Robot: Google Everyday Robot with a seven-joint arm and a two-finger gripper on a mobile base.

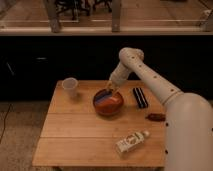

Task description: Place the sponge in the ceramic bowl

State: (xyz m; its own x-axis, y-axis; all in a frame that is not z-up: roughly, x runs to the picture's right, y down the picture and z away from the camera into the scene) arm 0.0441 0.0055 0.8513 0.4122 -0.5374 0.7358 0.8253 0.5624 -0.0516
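The orange-red ceramic bowl [108, 104] stands near the middle of the wooden table [75, 135]. The blue sponge [104, 94] lies inside it, against the bowl's far rim. My white arm reaches in from the right, and the gripper [111, 87] hangs just above the bowl's far edge, right over the sponge. Whether it still touches the sponge I cannot make out.
A small white cup [70, 87] stands at the table's back left. A black ridged bar [140, 97] lies right of the bowl. A small brown object [155, 117] sits near the right edge, and a white bottle [131, 141] lies on its side at the front.
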